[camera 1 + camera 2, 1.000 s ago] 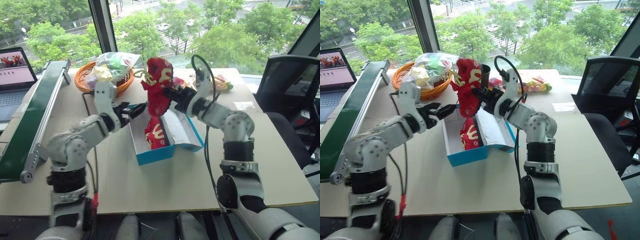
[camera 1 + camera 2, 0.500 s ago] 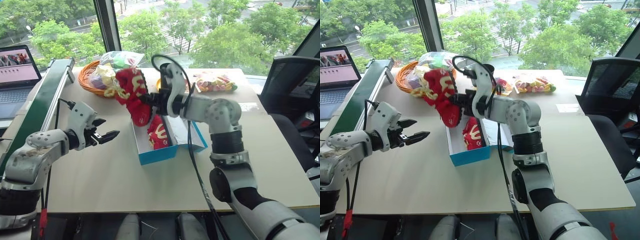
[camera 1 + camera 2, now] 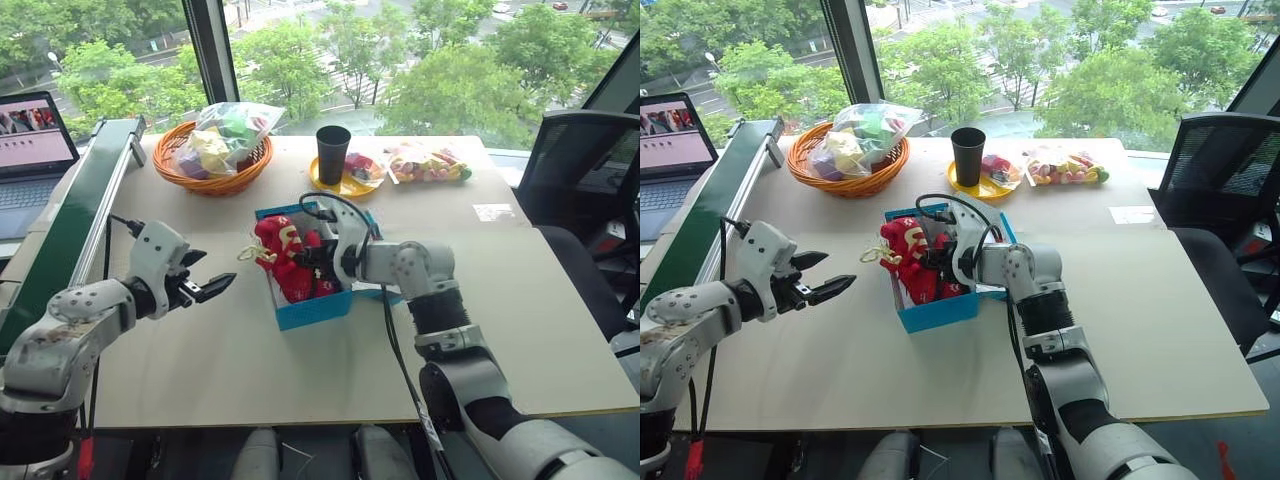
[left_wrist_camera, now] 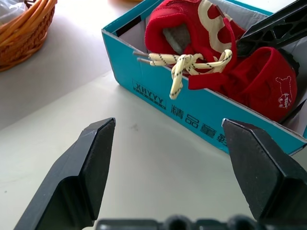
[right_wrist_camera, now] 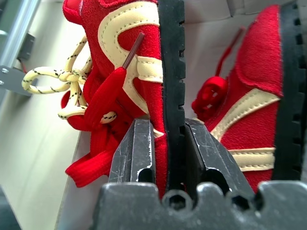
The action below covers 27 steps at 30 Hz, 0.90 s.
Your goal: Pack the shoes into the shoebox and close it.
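The blue shoebox (image 3: 312, 309) stands open in the middle of the table, and both red shoes lie inside it. My right gripper (image 5: 168, 143) reaches into the box from the right and is shut on the sole edge of one shoe (image 3: 277, 247). That shoe leans at the box's left wall, its cream lace (image 4: 184, 64) hanging over the rim. The other shoe (image 5: 254, 120) lies beside it, deeper in the box. My left gripper (image 3: 214, 290) hovers open over the table to the left of the box, apart from it and holding nothing.
An orange basket (image 3: 212, 175) holding bagged items sits at the back left. Behind the box stand a black cup (image 3: 333, 152) on a yellow plate and a bag of sweets (image 3: 427, 161). A green rail (image 3: 70, 225) and a laptop (image 3: 35, 130) line the left edge. An office chair (image 3: 585, 170) stands at the right.
My right gripper has come down with the red shoe from above the box's left side into the box. My left gripper has drawn back slightly.
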Motion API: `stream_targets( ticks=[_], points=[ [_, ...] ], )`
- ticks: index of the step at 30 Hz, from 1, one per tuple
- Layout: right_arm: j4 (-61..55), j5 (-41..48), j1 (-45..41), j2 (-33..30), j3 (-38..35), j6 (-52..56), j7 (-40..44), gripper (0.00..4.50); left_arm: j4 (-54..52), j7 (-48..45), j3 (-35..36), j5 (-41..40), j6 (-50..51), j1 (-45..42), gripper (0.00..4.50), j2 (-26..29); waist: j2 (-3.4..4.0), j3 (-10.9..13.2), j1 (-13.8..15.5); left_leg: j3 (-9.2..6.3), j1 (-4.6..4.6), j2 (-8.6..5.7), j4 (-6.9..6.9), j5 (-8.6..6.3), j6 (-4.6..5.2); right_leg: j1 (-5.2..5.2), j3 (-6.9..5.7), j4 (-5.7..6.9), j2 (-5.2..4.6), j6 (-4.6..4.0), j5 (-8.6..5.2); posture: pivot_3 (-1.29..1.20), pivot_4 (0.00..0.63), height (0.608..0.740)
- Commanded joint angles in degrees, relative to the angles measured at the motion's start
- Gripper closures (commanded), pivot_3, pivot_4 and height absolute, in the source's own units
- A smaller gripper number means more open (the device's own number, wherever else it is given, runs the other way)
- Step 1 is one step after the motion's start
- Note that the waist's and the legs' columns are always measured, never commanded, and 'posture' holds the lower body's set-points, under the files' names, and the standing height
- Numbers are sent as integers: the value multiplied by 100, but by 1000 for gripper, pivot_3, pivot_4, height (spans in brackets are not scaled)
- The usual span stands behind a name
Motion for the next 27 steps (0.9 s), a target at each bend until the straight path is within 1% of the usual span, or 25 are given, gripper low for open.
stream_targets(
  ticks=[1, 4, 6, 7, 10, 11, 15, 16, 19, 20, 21, 23, 24, 25, 27],
  points=[
    [142, -744, -119, -271, 780, -53, 53, 4097, -303, 153, 176, 16, -22, 96, 693, -77, 1, 0, 13, 0, 3, -1, 0, 0, 0, 3, 0, 0, 0, 0, 0, 0, 150, 740],
    [687, -1005, -225, -168, 852, -321, 40, 4097, -368, 265, 177, 24, 8, 114, 693, -136, -3, -2, 21, 0, 10, -1, 5, 0, 0, 12, 0, 0, -1, 0, 0, 0, 150, 740],
    [1111, -1160, -296, -87, 854, -483, 9, 3106, -418, 329, 173, 9, 38, 116, 693, -183, -5, -4, 20, 0, 19, -1, 7, 0, 0, 22, -1, 0, -1, -1, 1, 0, 150, 740],
    [1238, -1243, -317, -73, 918, -581, 46, 2901, -455, 352, 162, 5, 46, 135, 693, -198, -5, -5, 18, 0, 29, -1, 8, 0, 0, 33, 0, 0, 0, -1, 2, 0, 150, 740],
    [1378, -1288, -472, 66, 835, -538, 135, 1832, -560, 411, 166, -12, 77, 212, 693, -231, -5, -5, 20, 0, 77, 0, 1, -1, -1, 84, -4, -15, 0, 1, 0, 0, 150, 740],
    [1354, -1298, -507, 83, 805, -486, 166, 1558, -582, 421, 176, -26, 93, 224, 693, -234, -5, -5, 18, 0, 85, 1, -1, -1, -1, 90, -3, -17, 0, 4, -2, 0, 150, 740],
    [1093, -1295, -583, 87, 601, -341, 156, 178, -624, 430, 176, -39, 141, 222, 693, -230, -5, -5, 27, -1, 83, 2, 0, -1, -1, 89, -4, -16, 1, 2, -1, 0, 150, 740],
    [960, -1266, -604, 74, 522, -274, 143, 15, -621, 409, 166, -47, 150, 208, 693, -218, -5, -5, 32, -1, 83, 1, 0, -1, -1, 89, -4, -17, 0, 2, 0, 0, 150, 740],
    [378, -1079, -730, -34, 272, 100, 247, 15, -587, 246, 83, -60, 158, 155, 693, -100, -2, -3, 42, -2, 75, 1, 0, -1, -1, 84, -5, -17, 0, 1, 0, 0, 150, 740],
    [58, -985, -720, -173, 379, 42, 590, 15, -576, 169, 43, -49, 143, 140, 693, -42, -2, -2, 43, -3, 61, 1, 1, 0, -1, 74, -6, -18, 0, 0, 0, 0, 150, 740],
    [-474, -675, -623, -298, 381, -92, 1128, 15, -554, 49, -3, -46, 121, 122, 693, 37, -1, 0, 46, -4, 54, 1, 1, 0, -1, 66, -7, -17, 0, 0, 1, 0, 150, 740],
    [-1713, 495, -426, -669, 159, 56, 2581, 15, -518, -221, -151, -29, 44, 25, 693, 202, 0, 1, 41, -4, 25, 0, 2, -1, -1, 40, -9, -20, -1, 0, 1, 0, 150, 740],
    [-2108, 672, -370, -933, 209, 105, 2917, 15, -484, -342, -209, -39, 4, -45, 693, 258, 0, 1, 30, -5, 10, 0, 1, -1, -1, 26, -10, -20, -1, 0, 1, 0, 150, 740],
    [-2402, 639, -291, -1271, 341, 50, 3135, 15, -435, -443, -292, -29, -29, -156, 693, 304, 0, 2, 23, -4, 4, 0, 0, -2, 1, 16, -8, -18, -1, 0, 1, 0, 150, 740],
    [-2646, 495, -185, -1755, 466, 89, 3170, 15, -297, -632, -468, 44, -146, -384, 693, 367, 2, 3, 24, -6, -16, 0, -1, -4, 4, -1, -13, -18, -1, 1, 0, 0, 150, 740]
  ],
)
